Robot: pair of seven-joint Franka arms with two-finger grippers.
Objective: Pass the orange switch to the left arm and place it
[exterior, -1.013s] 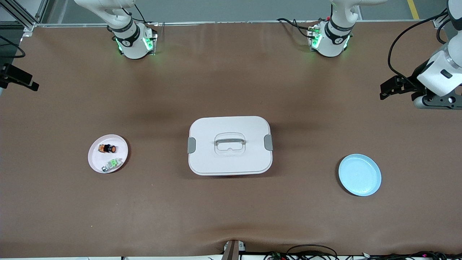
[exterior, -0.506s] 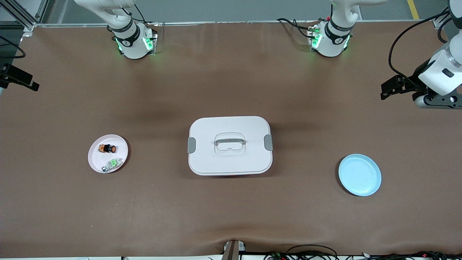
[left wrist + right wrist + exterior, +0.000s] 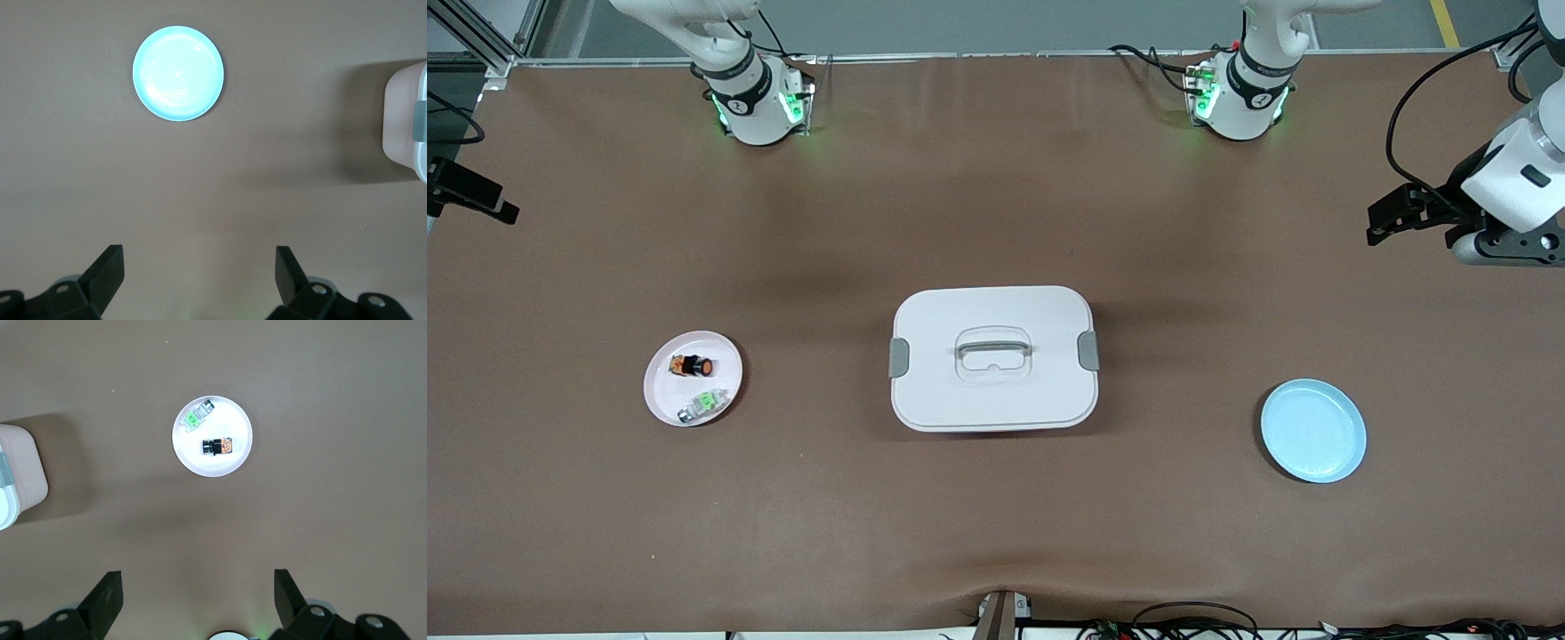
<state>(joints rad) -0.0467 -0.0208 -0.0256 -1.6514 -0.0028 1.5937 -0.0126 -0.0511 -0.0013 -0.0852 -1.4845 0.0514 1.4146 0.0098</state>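
Note:
The orange switch point(image 3: 692, 364) lies on its side on a pink plate point(image 3: 665, 393) toward the right arm's end of the table; it also shows in the right wrist view point(image 3: 217, 445). The white box point(image 3: 993, 396) stands at the table's middle. My right gripper point(image 3: 198, 581) is open and empty, high over the right arm's end of the table point(image 3: 489, 200). My left gripper point(image 3: 199, 257) is open and empty, high over the left arm's end point(image 3: 1376, 222). Neither gripper touches anything.
A green-and-silver switch point(image 3: 701, 404) shares the pink plate point(image 3: 200, 463), nearer to the front camera than the orange one. An empty blue plate point(image 3: 1313, 431) lies toward the left arm's end and shows in the left wrist view point(image 3: 177, 73). The box's edge shows in both wrist views point(image 3: 403, 120) point(image 3: 20, 463).
Both grippers have barely moved. Nothing on the table has moved.

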